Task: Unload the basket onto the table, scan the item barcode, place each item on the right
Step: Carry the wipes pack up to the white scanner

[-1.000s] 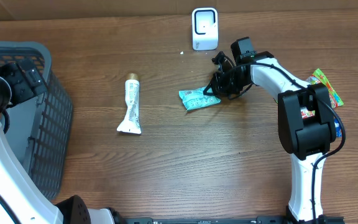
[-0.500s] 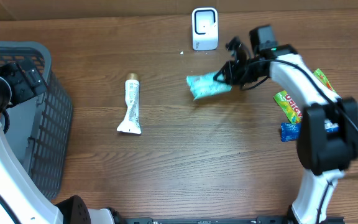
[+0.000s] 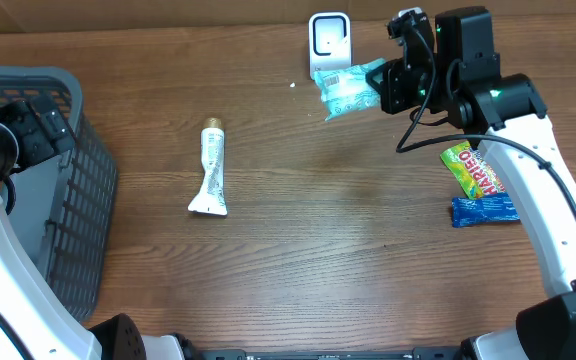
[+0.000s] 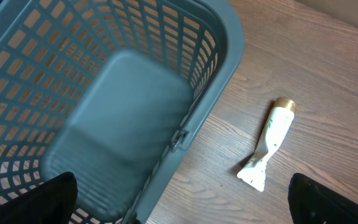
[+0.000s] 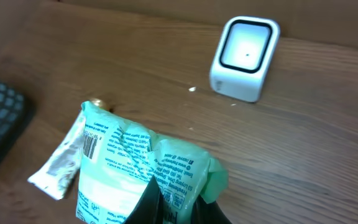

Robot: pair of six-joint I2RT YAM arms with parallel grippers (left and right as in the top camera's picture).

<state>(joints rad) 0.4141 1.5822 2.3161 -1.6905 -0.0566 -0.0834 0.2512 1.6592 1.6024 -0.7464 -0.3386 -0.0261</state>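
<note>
The packet, a crinkled mint-green plastic pouch with dark blue-green print and a small barcode near one end, is held in the air by the right gripper, whose jaws are closed on its edge. It is seen at about 1 o'clock on the wooden table, just at 5 o'clock of the scanner, a white rounded box with a dark-framed window. The left gripper is spread wide, with nothing in it, above the grey lattice basket at 9 o'clock, and a flattened white tube with a gold cap is laid near the centre.
</note>
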